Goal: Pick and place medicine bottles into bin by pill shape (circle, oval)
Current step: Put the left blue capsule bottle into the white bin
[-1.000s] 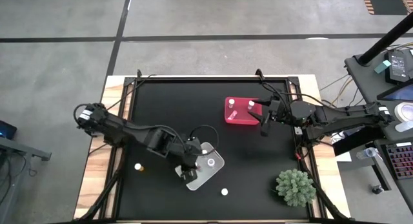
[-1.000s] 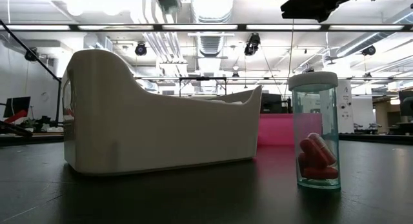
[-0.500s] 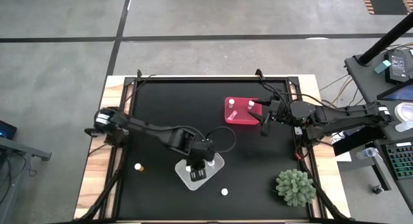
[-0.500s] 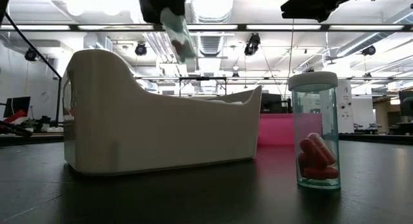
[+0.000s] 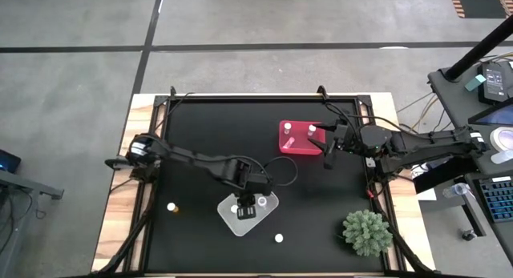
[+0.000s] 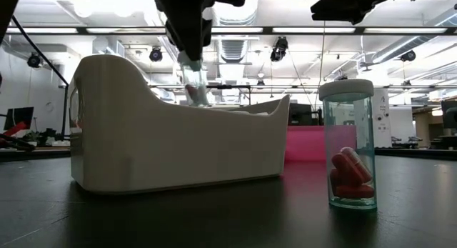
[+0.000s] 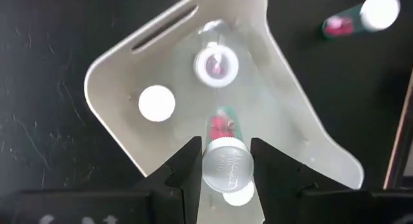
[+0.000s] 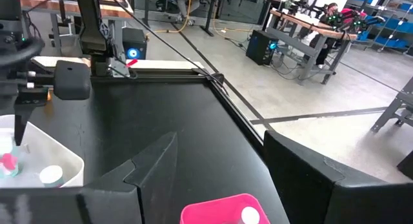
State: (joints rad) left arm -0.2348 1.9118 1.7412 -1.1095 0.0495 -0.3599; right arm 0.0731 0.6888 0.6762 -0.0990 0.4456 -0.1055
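Note:
My left gripper hangs over the white bin at the near middle and is shut on a teal bottle with red pills and a white cap. In the low view the bottle reaches down behind the bin's wall. Three more bottles stand in the white bin. My right gripper is open and empty by the pink bin, which holds three bottles. Loose bottles stand on the table at the near left and near middle. My left gripper pinches the teal bottle's upper end, at its white cap, between its two fingers. The fingers come from above, pointing down. The bottle hangs nearly upright below them, its lower end inside the white bin; whether it touches the bin's floor is hidden.
A spiky green plant stands at the near right corner. In the low view a teal bottle with red oval pills stands on the table right of the white bin, with the pink bin behind.
My left gripper has gone a little toward the table's right edge and down over the white bin. The teal bottle it holds has come from high above the bin, tilted, to nearly upright with its lower end below the bin's rim.

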